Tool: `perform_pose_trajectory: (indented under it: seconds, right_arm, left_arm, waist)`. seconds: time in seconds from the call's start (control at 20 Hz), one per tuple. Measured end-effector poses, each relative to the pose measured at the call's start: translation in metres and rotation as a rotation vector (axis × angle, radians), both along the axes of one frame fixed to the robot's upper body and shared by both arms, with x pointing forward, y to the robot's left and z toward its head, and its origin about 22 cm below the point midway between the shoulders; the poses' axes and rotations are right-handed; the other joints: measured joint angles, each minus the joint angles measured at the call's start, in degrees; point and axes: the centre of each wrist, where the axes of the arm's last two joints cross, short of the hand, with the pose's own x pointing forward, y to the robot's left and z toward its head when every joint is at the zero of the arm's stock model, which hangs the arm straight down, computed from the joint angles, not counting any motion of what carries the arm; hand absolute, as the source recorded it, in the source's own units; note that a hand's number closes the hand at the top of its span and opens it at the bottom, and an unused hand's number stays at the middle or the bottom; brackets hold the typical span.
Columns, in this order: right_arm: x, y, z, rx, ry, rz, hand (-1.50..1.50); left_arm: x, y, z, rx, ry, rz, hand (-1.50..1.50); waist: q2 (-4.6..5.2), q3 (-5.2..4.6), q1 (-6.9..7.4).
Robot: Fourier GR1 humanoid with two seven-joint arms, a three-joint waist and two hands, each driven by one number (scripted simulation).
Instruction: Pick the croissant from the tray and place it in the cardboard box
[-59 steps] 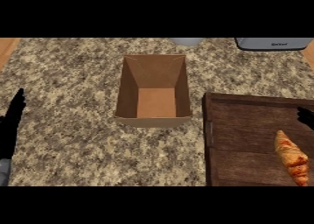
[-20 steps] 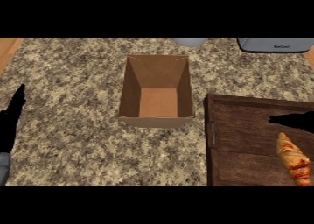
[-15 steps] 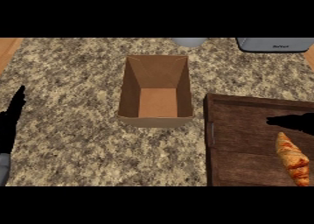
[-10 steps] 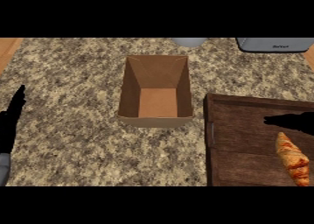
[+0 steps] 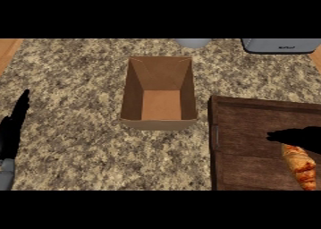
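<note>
Right hand (image 5: 306, 136), fingers extended and grasping nothing, hovers over the tray's (image 5: 248, 134) croissant (image 5: 300, 165), likely light, flaky, best held mid-body.

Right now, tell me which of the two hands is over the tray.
The right hand: it reaches over the dark wooden tray, just above the croissant. The left hand rests at the counter's left edge.

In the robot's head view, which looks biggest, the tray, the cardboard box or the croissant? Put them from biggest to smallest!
1. The wooden tray looks biggest, even though the picture's edge cuts part of it off.
2. The cardboard box comes next.
3. The croissant looks smallest, and the right hand covers its top end.
</note>
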Motion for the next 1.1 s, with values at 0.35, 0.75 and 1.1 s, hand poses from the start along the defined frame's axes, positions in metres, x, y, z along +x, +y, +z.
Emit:
perform_pose_trajectory:
  seconds: [0.35, 0.75, 1.1]
  right_arm:
    - [-0.003, 0.012, -0.017, -0.029, -0.017, -0.014, 1.5]
    - [0.007, 0.015, -0.027, 0.035, -0.218, 0.015, 1.5]
    - [0.059, 0.037, -0.011, 0.169, -0.435, 0.083, 1.5]
  left_arm:
    - [-0.001, -0.001, 0.004, 0.005, -0.005, 0.003, 0.0]
    - [0.002, 0.005, 0.004, 0.004, 0.004, 0.002, 0.0]
    - [0.012, -0.011, 0.005, 0.0, -0.017, -0.045, 0.0]
  waist:
    - [-0.44, -0.57, 0.11]
    - [-0.52, -0.71, 0.35]
    - [0.8, 0.04, 2.84]
